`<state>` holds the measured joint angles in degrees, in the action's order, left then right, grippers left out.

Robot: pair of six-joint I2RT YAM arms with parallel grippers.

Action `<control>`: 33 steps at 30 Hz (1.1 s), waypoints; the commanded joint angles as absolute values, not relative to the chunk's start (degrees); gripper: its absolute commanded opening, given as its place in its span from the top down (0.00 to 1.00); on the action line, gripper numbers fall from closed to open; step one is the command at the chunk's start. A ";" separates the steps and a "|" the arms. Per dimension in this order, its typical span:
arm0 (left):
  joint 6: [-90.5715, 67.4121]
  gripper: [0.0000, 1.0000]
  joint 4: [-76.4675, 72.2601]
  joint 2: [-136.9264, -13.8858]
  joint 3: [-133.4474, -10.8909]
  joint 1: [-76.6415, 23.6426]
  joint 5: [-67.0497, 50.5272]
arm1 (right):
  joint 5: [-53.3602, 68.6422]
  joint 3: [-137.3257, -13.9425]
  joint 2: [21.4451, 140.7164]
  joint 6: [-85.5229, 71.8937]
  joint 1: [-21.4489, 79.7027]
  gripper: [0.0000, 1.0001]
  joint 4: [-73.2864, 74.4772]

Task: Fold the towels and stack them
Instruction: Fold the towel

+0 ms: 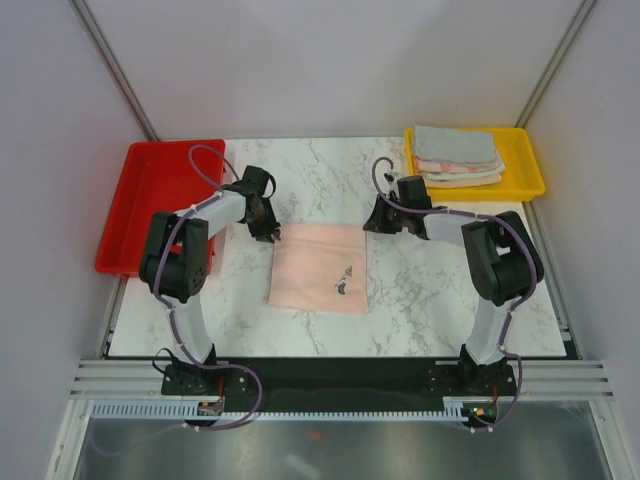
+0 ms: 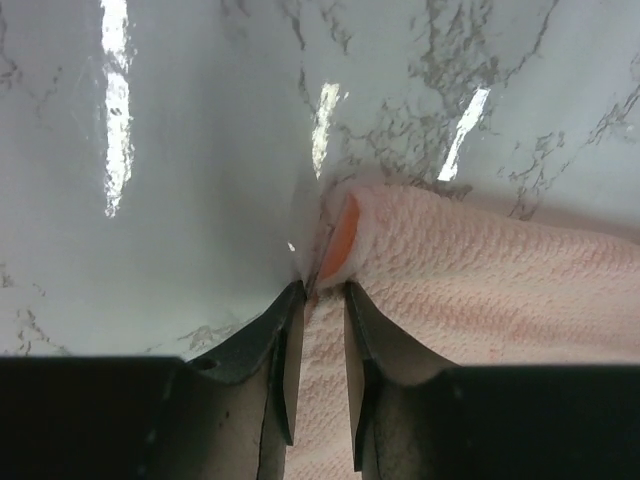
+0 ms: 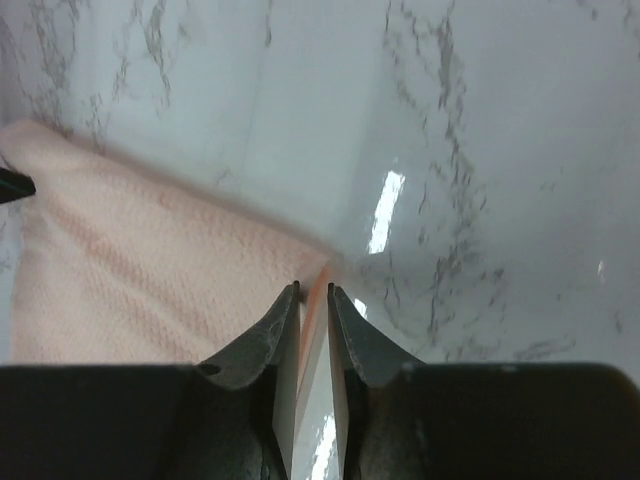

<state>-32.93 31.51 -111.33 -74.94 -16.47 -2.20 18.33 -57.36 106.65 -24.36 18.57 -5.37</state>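
**Uneven corner grips could skew the fold**

The pink towel [image 1: 318, 267] lies flat on the table [image 1: 430, 290], well to the left of the yellow tray [image 1: 530, 165] and nearer the arm bases than it. The folded stack [image 1: 458, 155] sits inside that tray. Both claws are down on the towel's back edge, the one closest in depth to the tray.

The left claw [image 2: 323, 290] is at the back corner farther from the tray and is slightly open, not gripping the cloth. Fabric shows in the gap between its fingers, with an orange tag [image 2: 343, 238] bunched just ahead of the tips.

The right claw [image 3: 313, 290] is at the back corner nearer the tray. Its jaws stand narrow with only a sliver of pink edge at the tips. I cannot tell whether it has caught the towel or merely sits beside it.

That is my main worry. If I lift and the right side holds only a thread, that corner slips, the towel hangs from the left claw and the fold goes diagonal.

If the left claw closes on a wad, it may leave a lumpy corner.

The marble looks slick, so pulling low could drag the whole towel rather than fold it.

A crooked fold will sit badly on the stack.
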 commanded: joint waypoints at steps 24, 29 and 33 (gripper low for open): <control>-23.82 0.60 28.39 -113.64 -83.67 -13.01 -15.91 | 21.45 -61.62 104.09 -32.17 15.82 0.61 2.87; -24.08 0.83 29.35 -115.13 -84.99 -12.57 -16.35 | 19.87 -53.28 95.73 -30.67 17.66 0.61 8.52; -25.39 0.59 31.46 -115.05 -85.34 -12.48 -13.82 | 18.64 -45.89 88.79 -32.60 21.61 0.62 9.32</control>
